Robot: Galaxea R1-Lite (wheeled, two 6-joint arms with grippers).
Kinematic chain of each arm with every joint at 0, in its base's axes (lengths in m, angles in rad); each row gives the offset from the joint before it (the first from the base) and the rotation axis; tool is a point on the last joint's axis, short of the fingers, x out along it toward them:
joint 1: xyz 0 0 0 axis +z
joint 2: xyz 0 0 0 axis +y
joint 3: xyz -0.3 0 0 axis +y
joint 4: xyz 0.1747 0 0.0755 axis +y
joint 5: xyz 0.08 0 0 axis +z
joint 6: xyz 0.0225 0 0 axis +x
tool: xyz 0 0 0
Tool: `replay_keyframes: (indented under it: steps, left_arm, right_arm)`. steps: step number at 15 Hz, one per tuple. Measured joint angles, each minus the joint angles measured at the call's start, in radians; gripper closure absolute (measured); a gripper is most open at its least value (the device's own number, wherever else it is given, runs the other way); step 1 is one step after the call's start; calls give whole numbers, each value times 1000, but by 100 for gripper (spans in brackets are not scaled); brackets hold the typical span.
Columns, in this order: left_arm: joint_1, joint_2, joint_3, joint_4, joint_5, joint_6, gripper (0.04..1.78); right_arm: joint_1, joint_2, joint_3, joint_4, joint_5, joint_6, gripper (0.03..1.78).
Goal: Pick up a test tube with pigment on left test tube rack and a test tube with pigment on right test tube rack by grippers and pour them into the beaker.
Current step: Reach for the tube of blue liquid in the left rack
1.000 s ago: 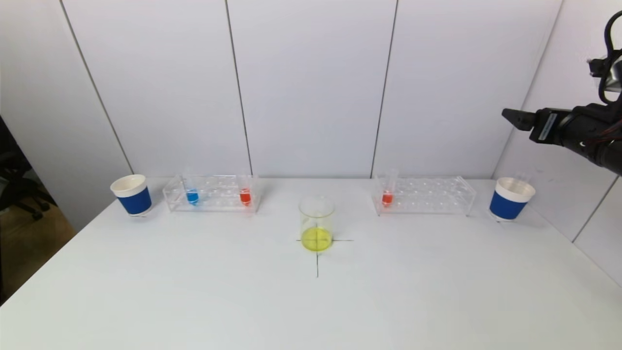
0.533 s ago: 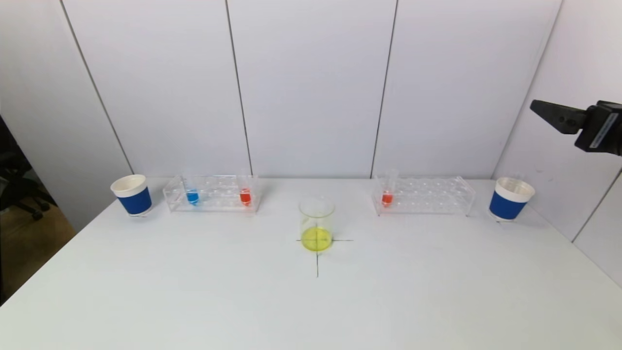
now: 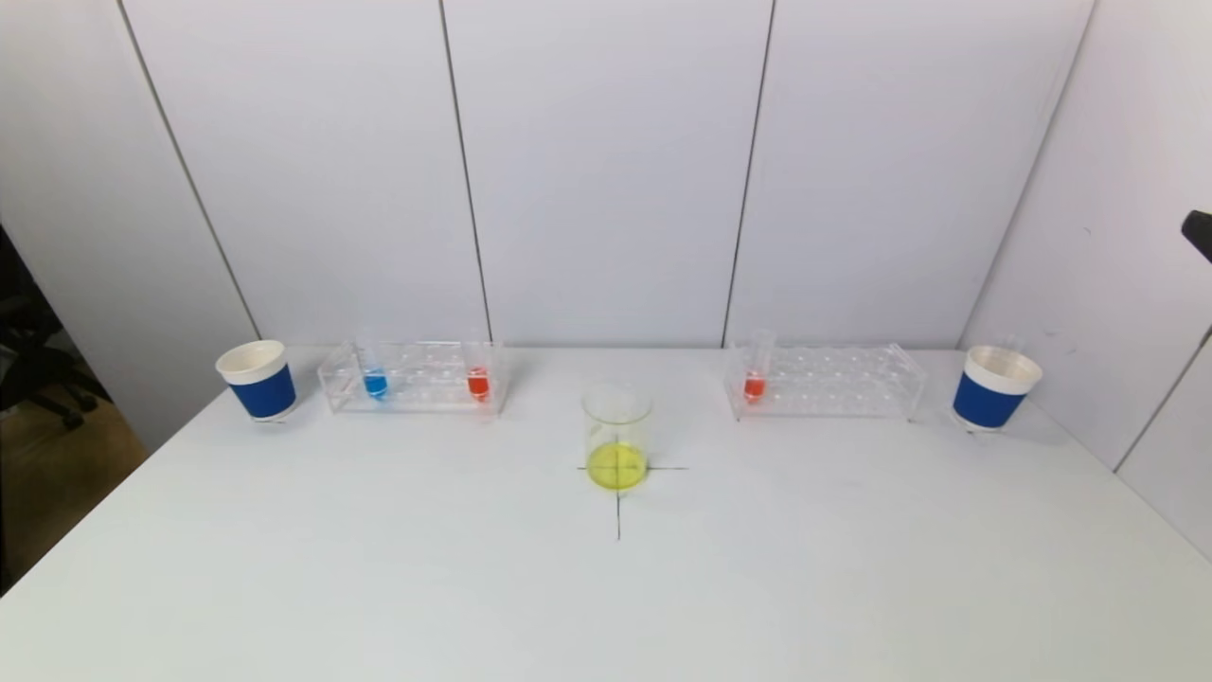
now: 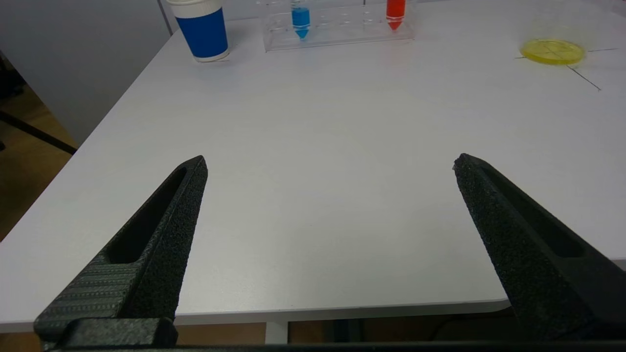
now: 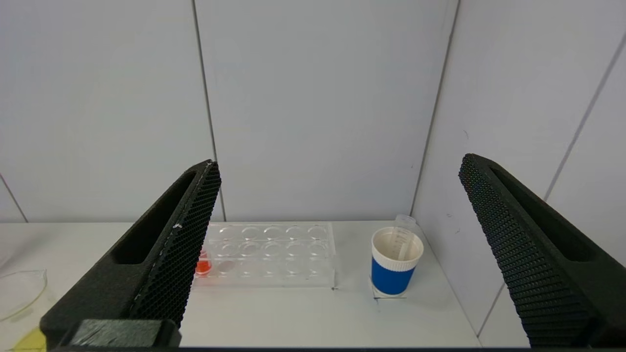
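Clear glass beaker (image 3: pixel 616 436), yellow liquid inside, betw. 2 clear racks.

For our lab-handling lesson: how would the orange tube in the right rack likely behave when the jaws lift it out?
The orange tube looks smooth, clear and narrow, so it may slip or crack in a hard squeeze. It stands upright in the right rack, so pulling straight up should free it. Its liquid sits low, so it is probably light, but tilting would spill it.

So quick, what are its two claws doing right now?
Left gripper: open, holding nothing, above the table's near edge.
Right gripper: open, empty, raised facing the right test tube rack.
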Motion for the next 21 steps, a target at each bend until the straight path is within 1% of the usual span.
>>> replay_keyframes:
  steps: [2,4,10,11,14,16,19,21]
  left_arm:
    - [0,0,0,0,0,0,6]
    - [0,0,0,0,0,0,6]
    - [0,0,0,0,0,1,6]
    - [0,0,0,0,0,0,6]
    - [0,0,0,0,0,0,6]
    - [0,0,0,0,0,0,6]
    - [0,0,0,0,0,0,6]
    - [0,0,0,0,0,0,6]
  right_arm:
    - [-3,-76,48,2,-11,-10,4]
    - [-4,-156,94,30,-14,-14,4]
    - [-5,-439,174,268,-10,-15,4]
    - [-5,-483,188,291,-10,-16,4]
    - [-5,-589,229,311,-7,-18,4]
    - [-5,-654,250,350,-1,-21,4]
    - [-5,-765,267,464,13,-22,4]
    - [-5,-837,274,543,38,-22,4]
